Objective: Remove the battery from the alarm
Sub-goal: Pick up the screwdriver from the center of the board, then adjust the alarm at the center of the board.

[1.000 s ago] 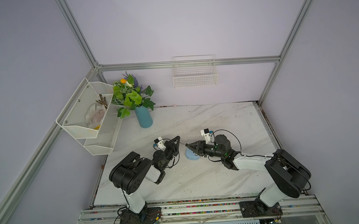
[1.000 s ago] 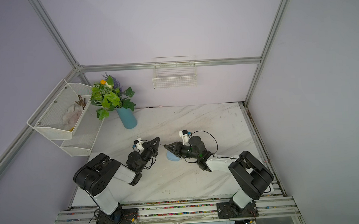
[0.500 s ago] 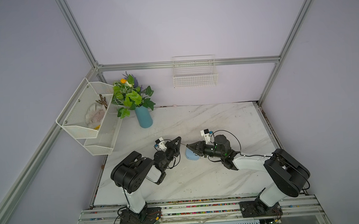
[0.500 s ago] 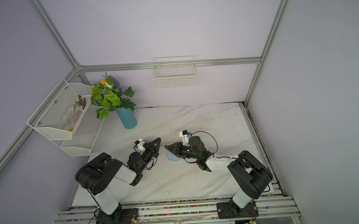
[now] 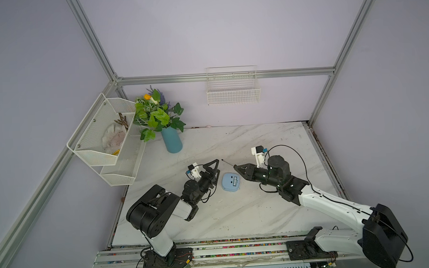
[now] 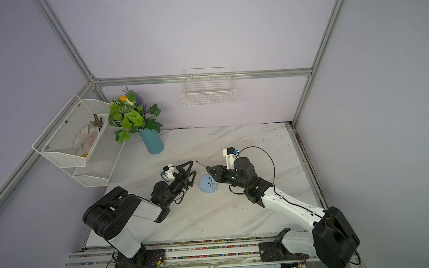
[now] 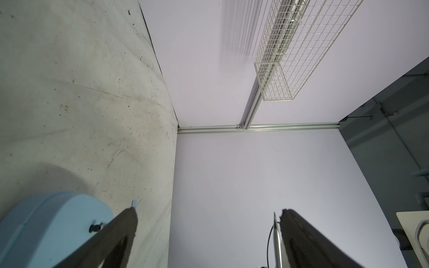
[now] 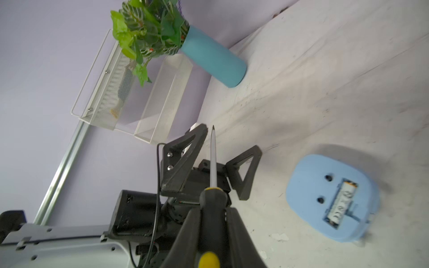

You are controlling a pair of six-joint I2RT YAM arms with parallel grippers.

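The alarm (image 5: 230,181) (image 6: 208,183) lies face down on the marble table between the two arms, its blue back up. In the right wrist view its (image 8: 308,185) back compartment is uncovered and the battery (image 8: 342,203) lies inside it. My left gripper (image 5: 217,168) (image 7: 209,213) stands open and empty just left of the alarm (image 7: 53,227). My right gripper (image 5: 236,166) (image 8: 213,214) is shut on the black handle of a screwdriver (image 8: 213,162). The screwdriver's shaft (image 5: 227,163) points past the alarm's far edge, close beside one left finger (image 8: 185,157).
A blue vase with green plants (image 5: 172,142) stands at the back left of the table. A white mesh shelf (image 5: 103,143) hangs on the left wall, and a wire basket (image 5: 232,93) on the back wall. Open tabletop (image 5: 237,214) lies in front of the alarm.
My left gripper's jaws have gone from shut to wide open. My right gripper, still holding the screwdriver, has drawn slightly back from over the alarm.
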